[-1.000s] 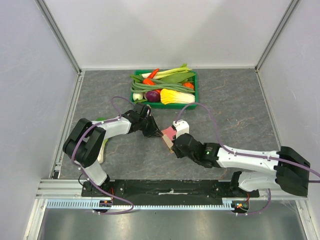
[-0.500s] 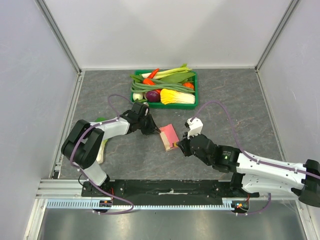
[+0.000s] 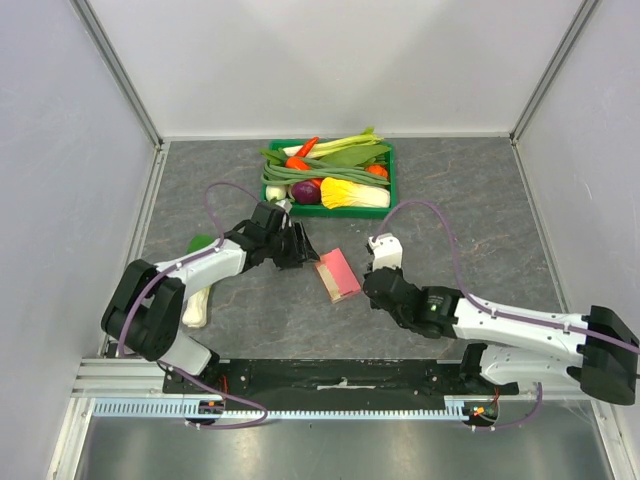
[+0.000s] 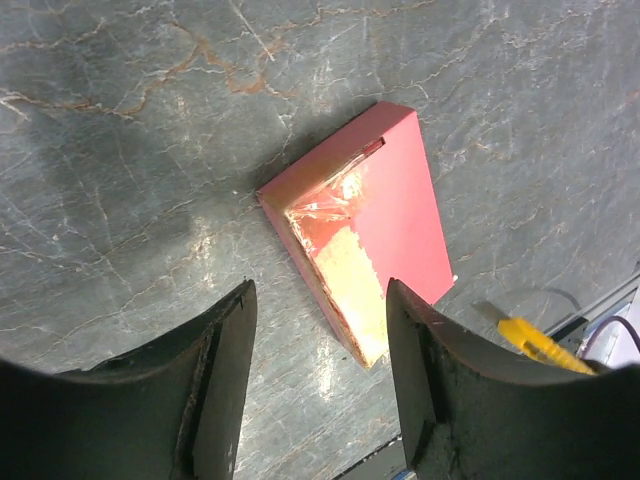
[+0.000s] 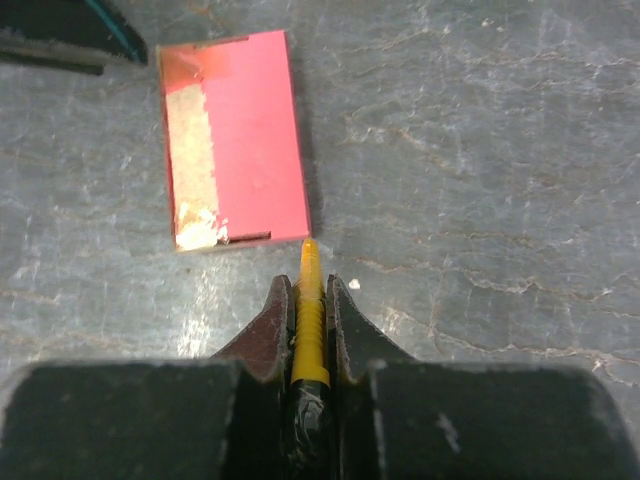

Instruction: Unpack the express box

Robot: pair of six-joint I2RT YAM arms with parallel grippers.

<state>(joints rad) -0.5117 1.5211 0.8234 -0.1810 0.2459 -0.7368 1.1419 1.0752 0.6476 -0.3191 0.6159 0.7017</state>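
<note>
— Where's the express box (image 3: 337, 275)?
— Flat on the desk (image 3: 470, 200) between both arms, pale torn tape along one long edge, bare desk all round.
— Grippers?
— Left gripper (image 4: 320, 300) spread wide, holding nothing, near the box's end. Right gripper (image 5: 310, 290) clamped on a yellow cutter (image 5: 309, 325), tip just beside a corner. Vegetable crate (image 3: 391, 180) well behind.

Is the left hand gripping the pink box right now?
No, the left hand is open, and the express box lies flat on the table in front of it, not clamped.
</note>
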